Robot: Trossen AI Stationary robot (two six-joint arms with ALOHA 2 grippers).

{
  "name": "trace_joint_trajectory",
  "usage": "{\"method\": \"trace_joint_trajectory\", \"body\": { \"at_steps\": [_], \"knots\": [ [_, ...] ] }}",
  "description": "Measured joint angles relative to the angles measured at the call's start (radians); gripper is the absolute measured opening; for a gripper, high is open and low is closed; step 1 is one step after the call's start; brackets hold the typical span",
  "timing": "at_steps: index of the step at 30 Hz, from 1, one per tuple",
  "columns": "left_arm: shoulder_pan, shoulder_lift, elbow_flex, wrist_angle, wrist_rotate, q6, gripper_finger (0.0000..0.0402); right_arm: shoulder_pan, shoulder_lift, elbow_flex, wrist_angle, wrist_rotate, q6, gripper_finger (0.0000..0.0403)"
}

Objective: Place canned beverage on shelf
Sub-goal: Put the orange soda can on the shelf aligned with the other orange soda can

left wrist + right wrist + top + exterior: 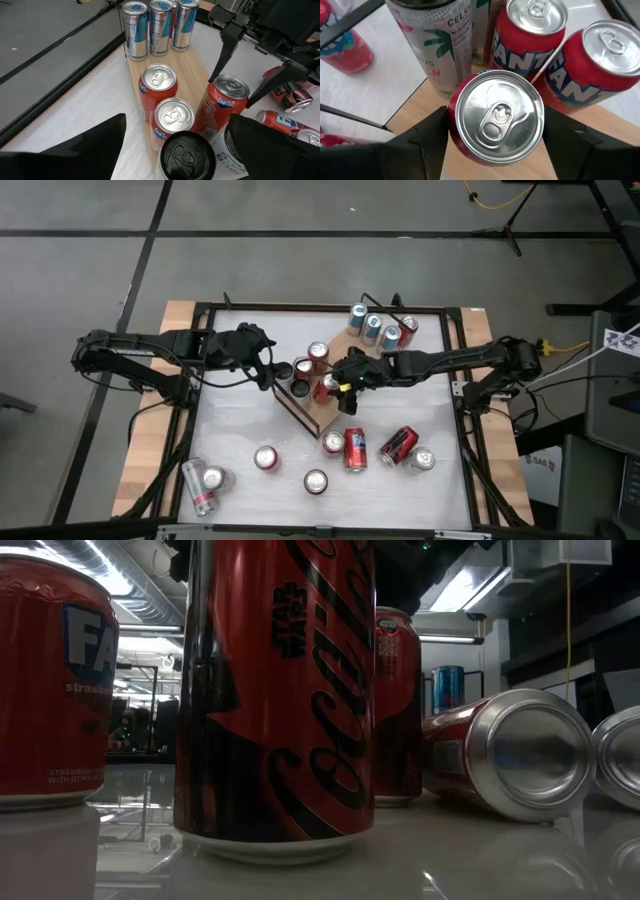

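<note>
**Right hand straddling a red can over the shelf**

Right hand (pixel 338 383) sits over the shelf (pixel 362 352), its two fingers (pixel 427 137) standing on either side of a red can (pixel 495 116) with a silver top. Whether the pads press the can wall cannot be told. The can is tilted over the light-wood board, with two Fanta cans (pixel 592 62) just beside it and a pale tall can (pixel 437 40) near.

Left hand (pixel 268 370) hovers at the shelf's near corner with its fingers (pixel 90 147) spread wide and holding nothing; a black-topped can (pixel 186 156) stands between them.

In the high view the shelf runs diagonally across the surface (pixel 240 420), from centre toward 1 o'clock. Slim blue-and-silver cans (pixel 372 328) stand grouped at its 1 o'clock end. Loose cans lie and stand on the surface toward 6 o'clock, among them a toppled red can (pixel 398 446) and a toppled can (pixel 198 487) at 7 o'clock.
</note>
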Motion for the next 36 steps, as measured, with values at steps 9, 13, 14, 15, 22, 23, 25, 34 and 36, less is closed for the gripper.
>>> {"method": "trace_joint_trajectory", "body": {
  "at_steps": [9, 13, 14, 15, 22, 23, 25, 34, 36],
  "knots": [
    [0.0, 0.0, 0.0, 0.0, 0.0, 0.0, 0.0346, 0.0, 0.017, 0.0, 0.01, 0.004, -0.035, 0.0262],
    [0.0, 0.0, 0.0, 0.0, 0.0, 0.0, 0.0346, 0.001, 0.031, 0.003, 0.019, 0.005, -0.047, 0.0262],
    [0.0, 0.0, 0.0, 0.0, 0.0, 0.0, 0.0346, 0.001, 0.033, 0.004, 0.024, 0.005, -0.047, 0.0262],
    [0.0, 0.0, 0.0, -0.001, 0.0, 0.0, 0.0346, 0.001, 0.033, 0.004, 0.021, 0.005, -0.047, 0.0262],
    [0.0, 0.0, 0.0, -0.002, 0.0, 0.0, 0.0346, 0.001, 0.035, 0.002, 0.047, 0.004, -0.048, 0.0263],
    [0.0, 0.0, 0.0, -0.002, 0.0, 0.0, 0.0346, 0.001, 0.035, 0.002, 0.048, 0.004, -0.048, 0.0266],
    [0.0, 0.0, 0.0, -0.002, 0.0, 0.0, 0.0346, 0.001, 0.035, 0.001, 0.047, 0.004, -0.048, 0.0277],
    [0.0, 0.0, 0.0, -0.002, 0.0, 0.0, 0.0346, 0.001, 0.035, 0.0, 0.056, 0.001, -0.048, 0.0335],
    [0.0, 0.0, 0.0, -0.002, 0.0, 0.0, 0.0346, 0.0, 0.035, 0.0, 0.056, 0.001, -0.048, 0.0346]
  ]
}}
